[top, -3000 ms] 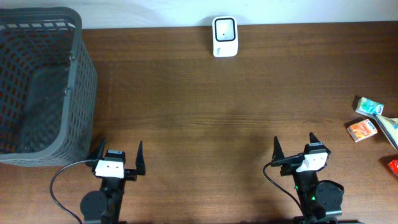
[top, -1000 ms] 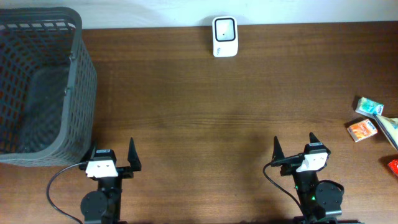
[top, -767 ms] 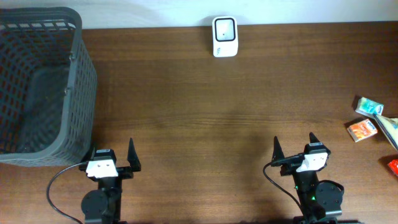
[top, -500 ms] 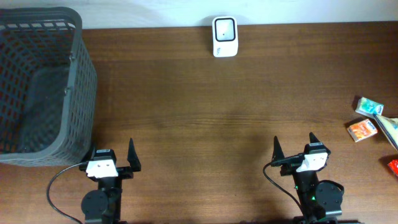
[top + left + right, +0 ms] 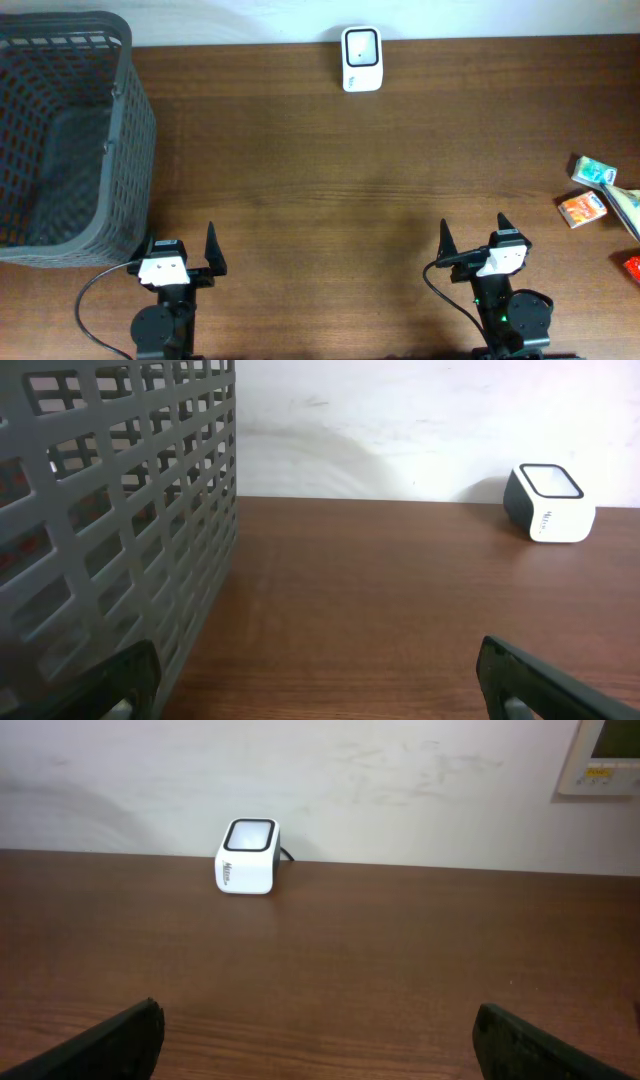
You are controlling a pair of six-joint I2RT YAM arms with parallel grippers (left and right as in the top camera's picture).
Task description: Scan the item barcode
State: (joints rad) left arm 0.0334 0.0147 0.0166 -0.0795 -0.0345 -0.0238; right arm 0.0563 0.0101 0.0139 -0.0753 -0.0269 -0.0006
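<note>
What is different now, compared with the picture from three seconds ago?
The left tool shifted to its left, toward the grey basket; it is open and holds nothing. Nothing was taken or let go. The right tool, the white scanner and the packets at the table's right edge stayed as they were.

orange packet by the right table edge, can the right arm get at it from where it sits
Probably yes: the right claw is open and empty, and only bare table lies between it and the orange packet. Whether the arm stretches that far is unclear.
</note>
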